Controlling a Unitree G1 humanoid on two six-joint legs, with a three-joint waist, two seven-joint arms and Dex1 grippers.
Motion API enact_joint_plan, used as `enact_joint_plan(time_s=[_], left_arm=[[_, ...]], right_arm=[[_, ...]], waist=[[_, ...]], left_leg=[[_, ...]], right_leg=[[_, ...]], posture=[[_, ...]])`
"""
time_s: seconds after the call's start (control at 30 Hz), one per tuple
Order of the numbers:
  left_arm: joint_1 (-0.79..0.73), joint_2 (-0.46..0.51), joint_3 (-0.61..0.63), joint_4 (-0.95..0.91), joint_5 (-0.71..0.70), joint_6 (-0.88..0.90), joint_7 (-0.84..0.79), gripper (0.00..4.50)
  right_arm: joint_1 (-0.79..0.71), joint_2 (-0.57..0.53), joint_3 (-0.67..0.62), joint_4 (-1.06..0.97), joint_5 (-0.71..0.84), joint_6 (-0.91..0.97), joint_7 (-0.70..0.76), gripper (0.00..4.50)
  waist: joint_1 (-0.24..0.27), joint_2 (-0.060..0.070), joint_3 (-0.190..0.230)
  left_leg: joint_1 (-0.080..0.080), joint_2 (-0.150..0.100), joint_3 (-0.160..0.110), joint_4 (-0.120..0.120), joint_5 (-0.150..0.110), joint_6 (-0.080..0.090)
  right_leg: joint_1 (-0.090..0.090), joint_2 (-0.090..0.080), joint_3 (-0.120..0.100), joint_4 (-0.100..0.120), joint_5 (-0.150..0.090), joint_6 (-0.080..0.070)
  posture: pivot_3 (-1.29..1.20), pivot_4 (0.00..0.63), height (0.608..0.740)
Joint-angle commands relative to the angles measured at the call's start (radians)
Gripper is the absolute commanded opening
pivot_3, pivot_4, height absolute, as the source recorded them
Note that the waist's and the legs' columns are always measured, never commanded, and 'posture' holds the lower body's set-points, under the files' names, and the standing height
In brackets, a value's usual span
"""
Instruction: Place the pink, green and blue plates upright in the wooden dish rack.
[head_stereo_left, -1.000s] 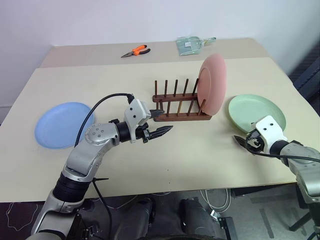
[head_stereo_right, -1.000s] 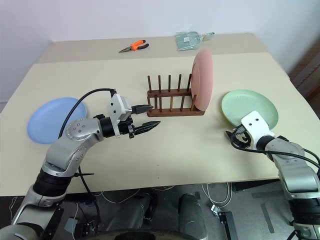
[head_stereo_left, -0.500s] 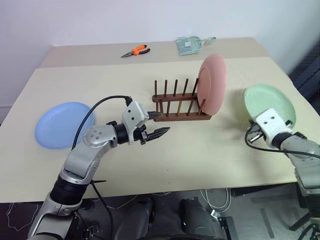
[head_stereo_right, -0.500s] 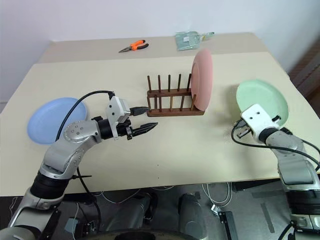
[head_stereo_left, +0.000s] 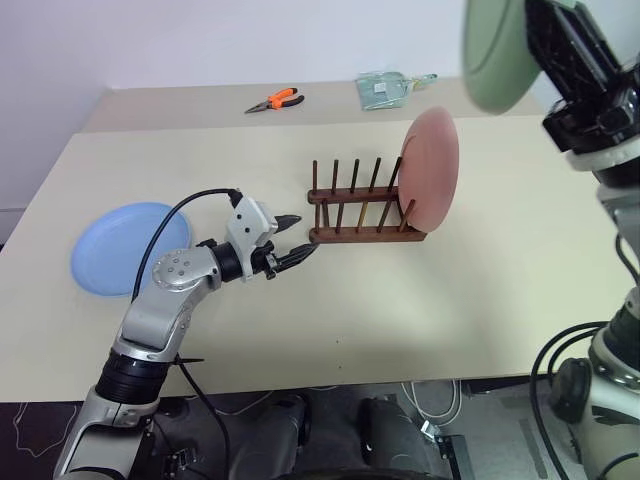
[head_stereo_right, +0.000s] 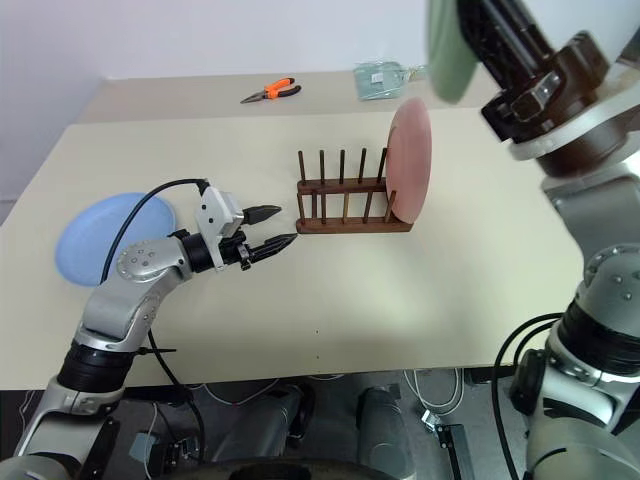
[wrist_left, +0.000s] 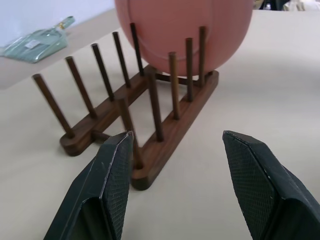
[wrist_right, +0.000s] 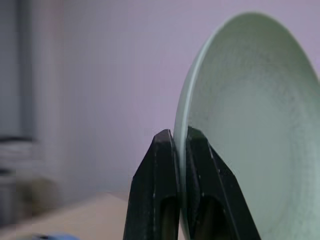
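A: Pink is accounted for: the pink plate (head_stereo_left: 430, 167) is stood upright at one end of the wooden dish rack (head_stereo_left: 362, 213), on the side toward the robot's right. That part of the task is judged done.

B: And the green plate (head_stereo_left: 497, 50)?

A: It is held high above the worktop (head_stereo_left: 480, 300), on edge, pinched at its rim. The right claw (wrist_right: 181, 145) is seen clenched on that rim, with one finger on each face of the plate. It is not yet in the rack, so this is judged to be the step in hand.

B: What is left after that?

A: The blue plate (head_stereo_left: 128, 248) is lying flat on the worktop, well apart from the rack on the robot's left, untouched. So one of three is racked, one is being carried and one remains. Four free gaps between pegs are counted beside the pink plate.

B: Is the left claw (head_stereo_left: 290, 242) being used?

A: It is held released, with nothing between its fingers, low over the worktop just beside the rack's near end.

B: Any writing to be read?

A: None can be made out. Orange-handled pliers (head_stereo_left: 274, 100) and a clear packet (head_stereo_left: 384, 89) are seen at the far edge; whatever is printed on the packet is too small to tell.
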Motion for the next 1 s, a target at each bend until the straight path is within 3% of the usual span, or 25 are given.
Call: enact_joint_plan(time_s=[0.03,0.17,0.87,1.0], left_arm=[[0.005,0.001,0.016,-0.035,0.002,-0.02,0.004,2.93],[0.016,0.003,0.023,-0.057,-0.005,-0.006,0.01,2.93],[0.024,0.002,0.002,-0.068,0.001,0.003,0.009,2.93],[0.023,0.004,0.003,-0.066,0.003,0.003,0.008,2.93]], right_arm=[[0.012,0.041,0.073,-0.014,0.021,0.01,-0.099,0.05],[0.053,0.082,0.156,0.049,-0.089,0.003,-0.111,0.05],[0.003,0.18,0.196,0.293,-0.145,0.047,-0.097,0.05],[-0.026,0.175,0.202,0.356,-0.193,0.06,-0.089,1.53]], waist=[[0.0,0.0,0.0],[0.001,0.0,0.0],[-0.001,0.001,0.0],[-0.001,0.001,0.0]], left_leg=[[0.0,0.0,0.0,0.0,0.0,0.0],[0.0,0.0,0.0,0.0,0.0,0.0],[0.0,0.0,0.0,0.0,0.0,0.0],[0.0,0.0,0.0,-0.001,0.001,-0.001]], right_leg=[[0.0,0.0,0.0,0.0,0.0,-0.001],[-0.001,0.001,0.0,0.001,0.0,0.0],[-0.002,0.002,0.0,0.002,0.002,0.002],[-0.002,0.002,0.0,0.002,0.002,0.002]], posture=[[0.0,0.15,0.719],[0.0,0.15,0.719],[0.0,0.15,0.719],[0.0,0.15,0.719]])
